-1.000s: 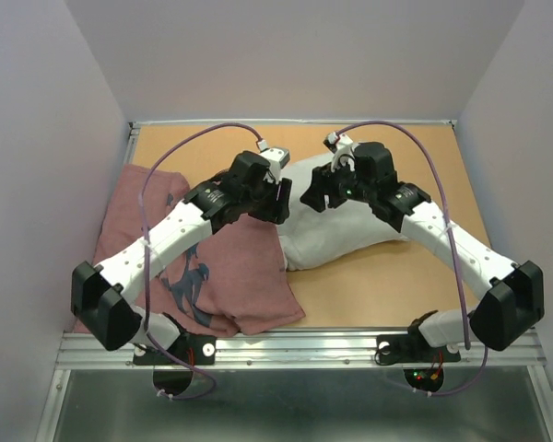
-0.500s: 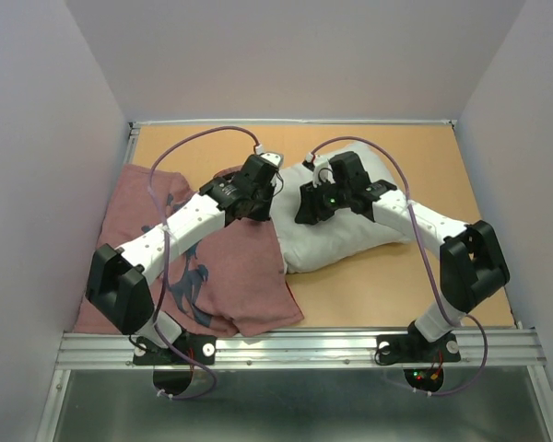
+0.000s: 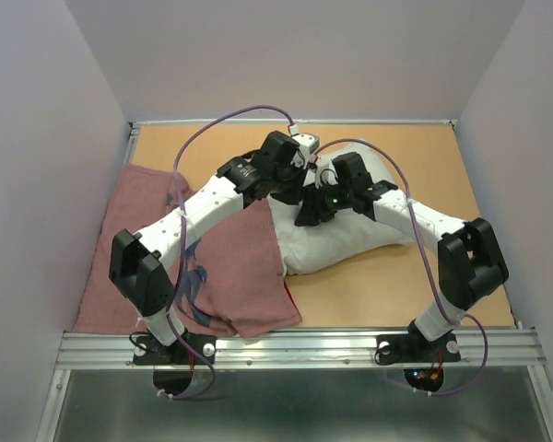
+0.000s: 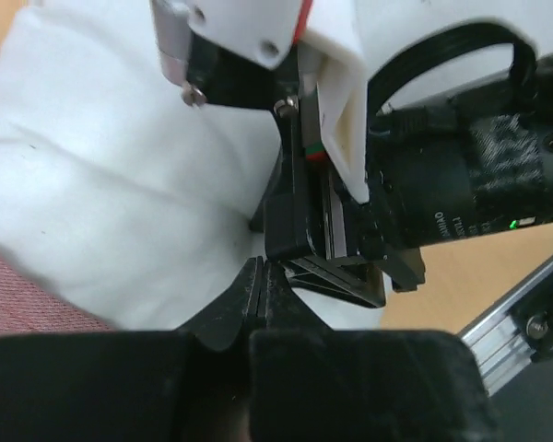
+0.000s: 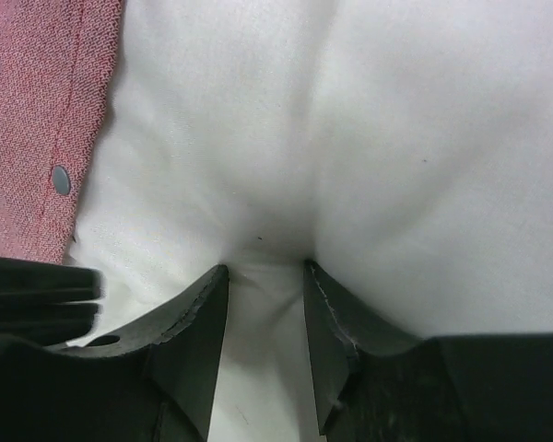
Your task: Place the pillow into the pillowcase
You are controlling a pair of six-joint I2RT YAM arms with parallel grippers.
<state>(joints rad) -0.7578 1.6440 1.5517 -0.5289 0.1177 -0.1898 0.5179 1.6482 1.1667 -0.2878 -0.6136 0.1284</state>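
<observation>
Pinching pillow at centre frame

Right gripper (image 5: 264, 269) jaws part-open, squeezing a fold of the plump white fabric pillow (image 3: 355, 238), which lies centre-right on the tan table (image 3: 387, 285). Left gripper (image 4: 261, 284) jaws fully closed in the air above the pillow. Dull pinkish-red cloth pillowcase (image 3: 240, 272) lies flat at left, touching the pillow.

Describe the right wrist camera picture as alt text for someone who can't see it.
The right hand pinches a fold of the white pillow between its two dark fingers; the pillow fills most of the frame. The pinkish-red pillowcase edge, with a round snap button, shows at upper left.
</observation>
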